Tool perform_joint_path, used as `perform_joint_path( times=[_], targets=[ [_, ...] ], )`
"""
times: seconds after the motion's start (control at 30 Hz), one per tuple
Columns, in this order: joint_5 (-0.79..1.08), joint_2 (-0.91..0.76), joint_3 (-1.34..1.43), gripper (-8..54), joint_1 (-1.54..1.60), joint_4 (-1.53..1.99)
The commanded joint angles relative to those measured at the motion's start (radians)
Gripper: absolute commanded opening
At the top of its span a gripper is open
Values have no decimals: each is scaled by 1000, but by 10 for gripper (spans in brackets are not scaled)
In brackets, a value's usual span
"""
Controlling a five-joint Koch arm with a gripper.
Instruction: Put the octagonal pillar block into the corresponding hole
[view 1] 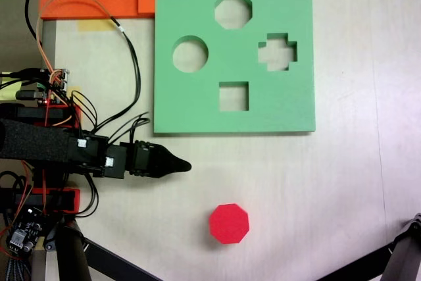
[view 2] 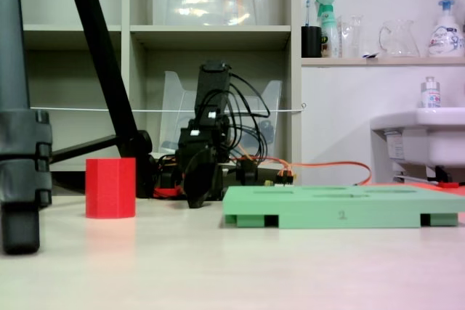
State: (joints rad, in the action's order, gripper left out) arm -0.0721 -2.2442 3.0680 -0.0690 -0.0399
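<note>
Fixed view from above. Pale surface (view 1: 316, 195). Small bright red foam octagonal pillar block (view 1: 229, 223), standing free near the lower middle, touched by nothing. Flat green foam board (view 1: 197, 106) in the upper half, well apart from the block. Four cutouts: eight-sided corresponding hole (view 1: 233, 10) at the top, vacant; round cutout (view 1: 190, 54) to its lower left; cross-shaped cutout (view 1: 277, 52) at right; square cutout (view 1: 233, 96) below. Black pincer (view 1: 186, 165) reaching in from the left, tip between board and block, up-left of the block and clear of both. One dark point shows; whether the jaws are apart or together cannot be told.

Fixed view at surface level. Block (view 2: 110, 187) upright at left. Board (view 2: 341, 206) lying flat at right. Pincer (view 2: 197, 195) low between them, seen head-on against the arm and its cables; jaw state equally unreadable.

Step in hand, by judgement: approach, nothing yet grasped. Next move calls for bringing the pincer over the block with jaws wide enough to span it, clamping, lifting, then carrying across the board to the eight-sided hole with the facets aligned.
</note>
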Motion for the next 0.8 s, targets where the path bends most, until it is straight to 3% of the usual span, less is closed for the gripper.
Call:
perform_joint_path(
  times=[0.0, 0.37, 0.53, 0.7, 0.77],
  targets=[
    [-9, -78, 66, 338, 6, 40],
    [-23, -80, 66, 342, 8, 38],
    [-698, -80, 32, 323, -66, -46],
    [-1037, -80, -130, 310, -137, 77],
    [-1147, -80, -284, 307, -156, 350]
  ],
)
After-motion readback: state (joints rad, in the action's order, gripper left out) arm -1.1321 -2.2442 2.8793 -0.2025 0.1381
